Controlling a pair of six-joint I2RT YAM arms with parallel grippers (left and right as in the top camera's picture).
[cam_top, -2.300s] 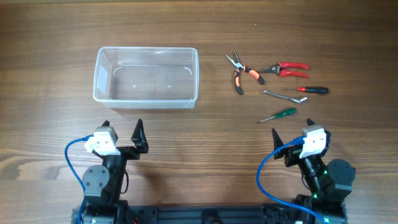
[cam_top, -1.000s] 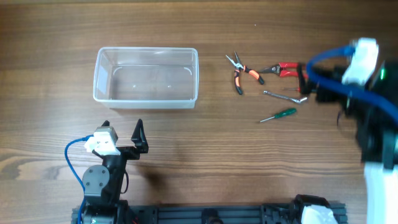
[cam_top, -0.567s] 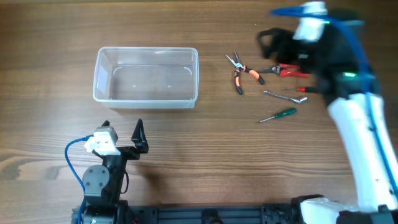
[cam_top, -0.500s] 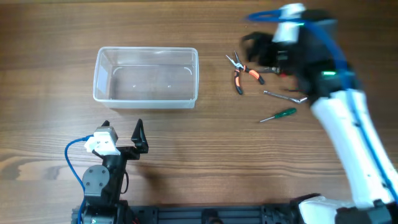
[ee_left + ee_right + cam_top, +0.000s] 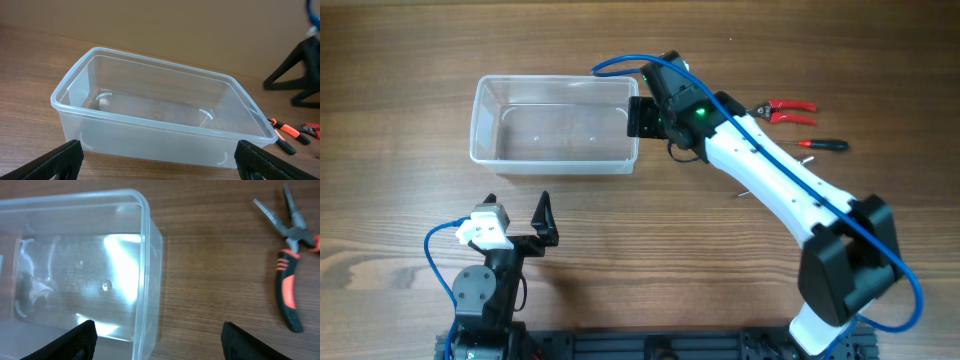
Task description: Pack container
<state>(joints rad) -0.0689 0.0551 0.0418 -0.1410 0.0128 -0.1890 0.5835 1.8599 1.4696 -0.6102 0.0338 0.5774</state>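
Clear plastic container point(image 5: 556, 164), empty; orange-handled pliers point(image 5: 289, 287) near it on wooden table point(image 5: 640, 230)

Robot test bench in a lab or workshop.

A wood-grain counter point(image 5: 650, 225) carries a clear container point(image 5: 560, 130). To the right of the container lie red-handled cutters point(image 5: 788, 110), a screwdriver point(image 5: 825, 145) and orange-handled pliers point(image 5: 290, 287). On the robot's side of it, the left arm point(image 5: 488, 285) and right arm point(image 5: 790, 190), with blue cables, stand on a black rail point(image 5: 660, 348). Beyond it is a plain tan wall point(image 5: 175, 25).
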